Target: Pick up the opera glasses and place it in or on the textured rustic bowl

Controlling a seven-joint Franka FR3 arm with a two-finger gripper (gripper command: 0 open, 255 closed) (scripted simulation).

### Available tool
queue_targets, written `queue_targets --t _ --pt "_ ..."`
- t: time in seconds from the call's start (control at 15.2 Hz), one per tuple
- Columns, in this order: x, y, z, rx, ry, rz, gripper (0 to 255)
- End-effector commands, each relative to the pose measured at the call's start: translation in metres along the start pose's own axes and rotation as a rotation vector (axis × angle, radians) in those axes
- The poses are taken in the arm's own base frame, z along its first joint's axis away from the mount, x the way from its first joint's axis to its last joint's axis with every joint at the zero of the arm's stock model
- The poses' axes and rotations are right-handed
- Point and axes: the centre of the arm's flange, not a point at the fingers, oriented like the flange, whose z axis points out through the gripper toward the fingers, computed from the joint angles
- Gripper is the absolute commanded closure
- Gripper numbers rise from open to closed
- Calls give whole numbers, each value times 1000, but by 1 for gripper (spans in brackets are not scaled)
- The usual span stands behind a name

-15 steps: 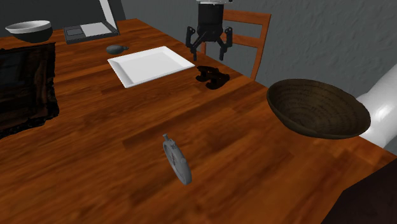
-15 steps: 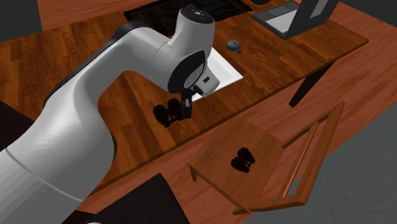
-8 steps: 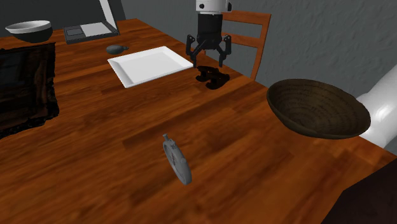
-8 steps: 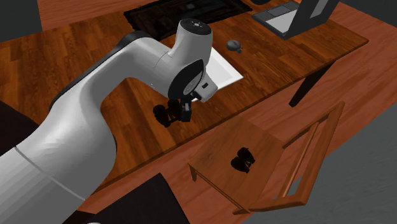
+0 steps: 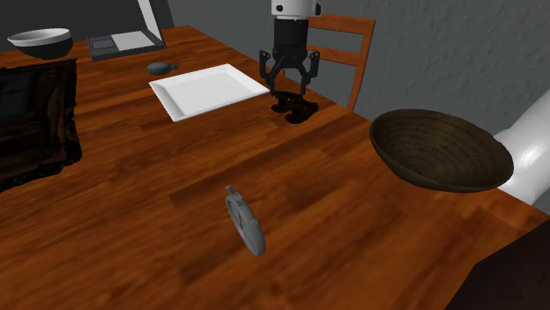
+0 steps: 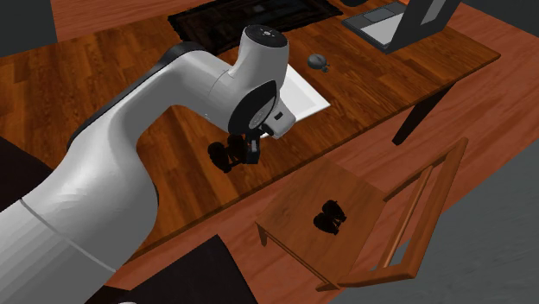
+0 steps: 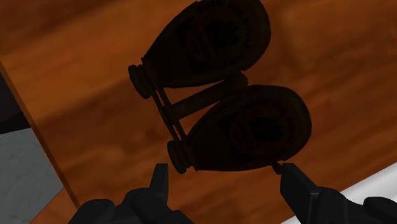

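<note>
The opera glasses [image 5: 297, 107] are small and dark and lie flat on the wooden table [image 5: 159, 185] near its far edge, beside the white plate. My black gripper [image 5: 290, 86] hangs just above them, open, with the fingers not yet around either barrel. In the wrist view the opera glasses [image 7: 222, 95] lie just ahead of the gripper [image 7: 222, 175], and its fingertips [image 7: 160, 178] stand wide apart. In the second exterior view the gripper [image 6: 244, 154] sits over the opera glasses [image 6: 223, 156]. The dark textured bowl [image 5: 441, 148] stands at the shoulder view's right.
A white square plate [image 5: 208, 88] lies close to the glasses. A grey flask-like object [image 5: 246, 222] lies mid-table. A dark cloth [image 5: 33, 114], a grey bowl [image 5: 40, 41], a laptop [image 5: 128, 35] and a small grey item [image 5: 159, 67] sit further off. A wooden chair [image 5: 339, 48] stands behind the table edge.
The gripper has come down towards the opera glasses, staying open. Nothing else has moved.
</note>
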Motion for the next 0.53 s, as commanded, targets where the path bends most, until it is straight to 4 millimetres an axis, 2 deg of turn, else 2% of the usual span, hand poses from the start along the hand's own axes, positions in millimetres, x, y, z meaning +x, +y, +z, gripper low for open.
queue_targets --t 0.0,0.33,0.46 --pt "0 0 1 -1 -1 -1 255" --pt "0 0 1 -1 -1 -1 255" --pt "-2 -1 -10 -1 -1 -1 255"
